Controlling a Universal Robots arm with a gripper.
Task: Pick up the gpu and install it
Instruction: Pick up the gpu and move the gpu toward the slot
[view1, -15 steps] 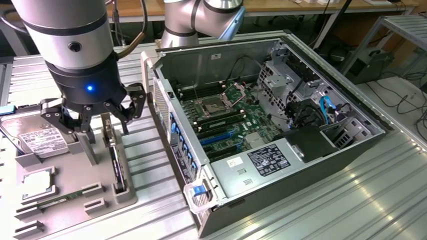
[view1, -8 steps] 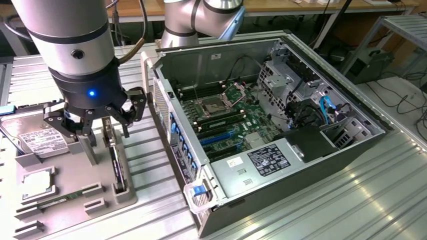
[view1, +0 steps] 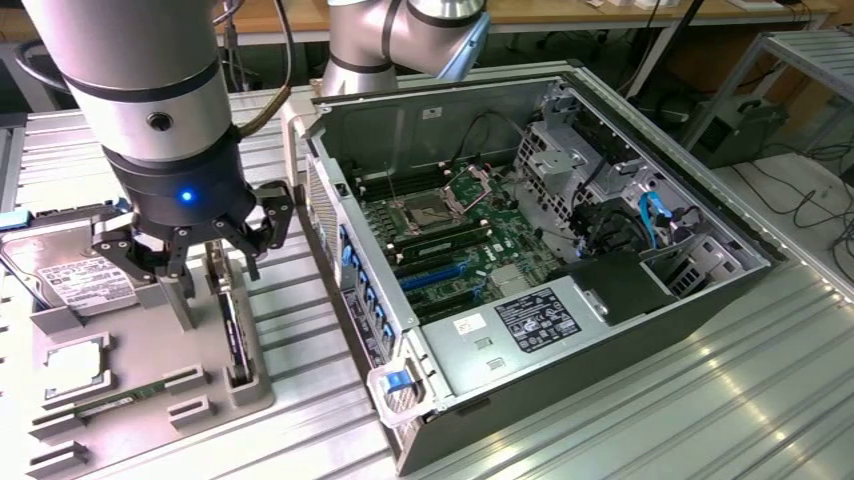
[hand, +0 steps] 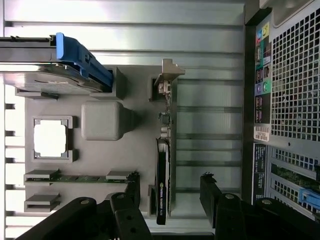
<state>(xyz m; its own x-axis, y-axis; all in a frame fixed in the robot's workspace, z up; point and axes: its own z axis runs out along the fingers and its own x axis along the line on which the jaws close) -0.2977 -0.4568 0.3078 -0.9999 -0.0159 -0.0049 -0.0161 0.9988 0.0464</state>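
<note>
The gpu (hand: 163, 185) is a thin black card standing on edge in a slot of the grey holder tray (hand: 130, 150), with its silver bracket (hand: 168, 75) at one end. In the exterior view the gpu (view1: 235, 335) stands just below my gripper (view1: 214, 262). My gripper (hand: 170, 192) hangs open above the card. The card lies between the two black fingers (hand: 132, 192), closer to one of them, and nothing is gripped.
The tray also holds a hard drive (view1: 74, 280) with a blue caddy (hand: 82, 60), a processor (hand: 50, 137) and a green memory stick (hand: 75, 177). The open computer case (view1: 667, 300) with its motherboard (view1: 454, 235) lies at the exterior view's right, on a ribbed metal table (view1: 641, 420).
</note>
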